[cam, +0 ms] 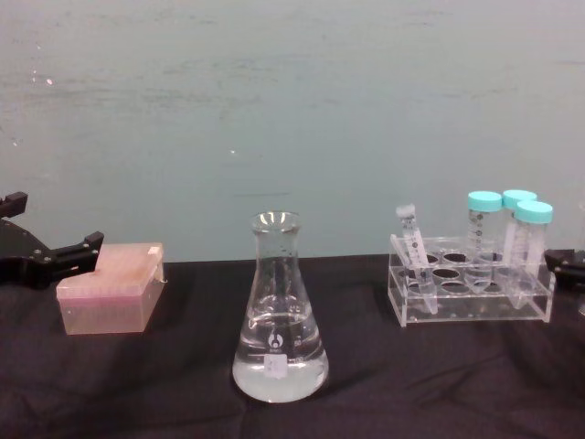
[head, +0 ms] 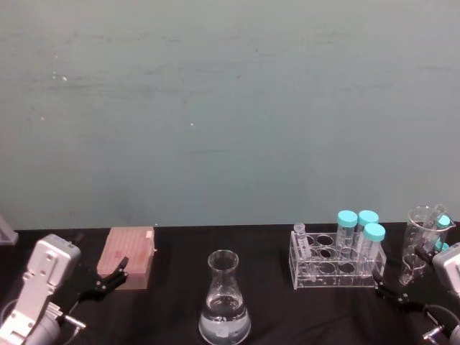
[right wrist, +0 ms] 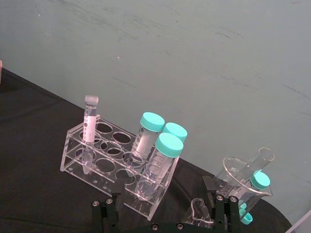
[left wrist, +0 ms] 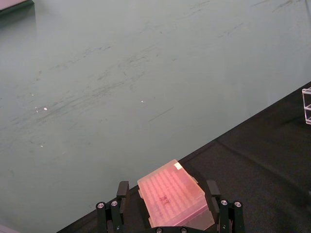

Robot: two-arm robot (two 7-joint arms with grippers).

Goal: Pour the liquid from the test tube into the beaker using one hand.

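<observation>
The beaker [head: 224,305] is a clear conical flask standing at the front centre of the black table, with clear liquid [cam: 279,375] in its wide base. The slim test tube [head: 301,241] leans in the left end of a clear rack [head: 334,277]; in the right wrist view the test tube [right wrist: 89,131] is upright in the rack. My right gripper [head: 392,293] hovers open just right of the rack, touching nothing. At the far left, my left gripper [head: 111,277] is open beside the pink box [head: 129,255]. Its fingers [left wrist: 121,194] are at the box's left front end.
Teal-capped tubes [head: 359,230] fill the rack's right end. A clear glass cup [head: 424,237] with more capped tubes stands at the far right, close to my right gripper. A plain teal wall runs behind the table. Open black cloth lies between the flask and the rack.
</observation>
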